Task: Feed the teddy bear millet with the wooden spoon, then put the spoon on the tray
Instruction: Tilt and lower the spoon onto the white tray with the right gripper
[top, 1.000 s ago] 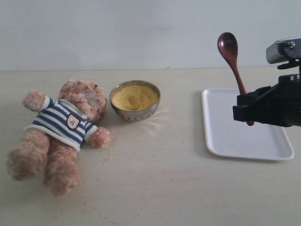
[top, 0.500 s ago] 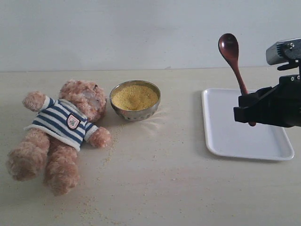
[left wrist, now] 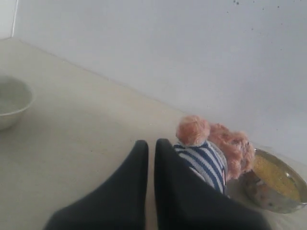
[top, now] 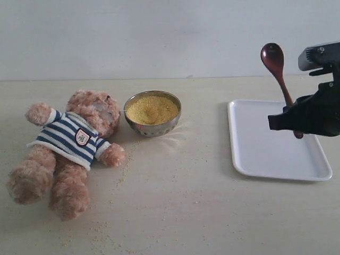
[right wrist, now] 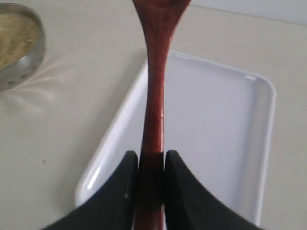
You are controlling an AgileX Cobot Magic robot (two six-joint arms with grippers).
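1. The right gripper (right wrist: 151, 158) is clamping the spoon (top: 276, 66) by the lower part of its handle, with both fingers (right wrist: 125, 184) pressing flat against the wood from either side.
2. The spoon is standing nearly upright with its bowl end at the top, leaning a little toward the left of the exterior view.
3. The short handle end is poking out beneath the fingers over the tray (top: 265, 154); it is not touching the tray.
4. The tray is lying flat on the table (top: 186, 207), on the right side of the exterior view and well apart from the bear.
5. The bear (top: 74, 135) is lying on its back on the left side of the table, with its head pointing toward the bowl.
6. The steel bowl (top: 154, 127) is sitting just beside the bear's head, between the bear and the tray.
7. The millet (top: 152, 109) is filling the bowl in a low mound.
8. Stray grains (top: 125, 172) are lying scattered on the table near the bear's arm and in front of the bowl.
9. The left gripper (left wrist: 151, 146) is hanging above the table near the bear, with its fingers drawn together and gripping nothing.
10. A pale bowl (left wrist: 12, 103) is sitting on the table, showing only at the edge of the left wrist view.
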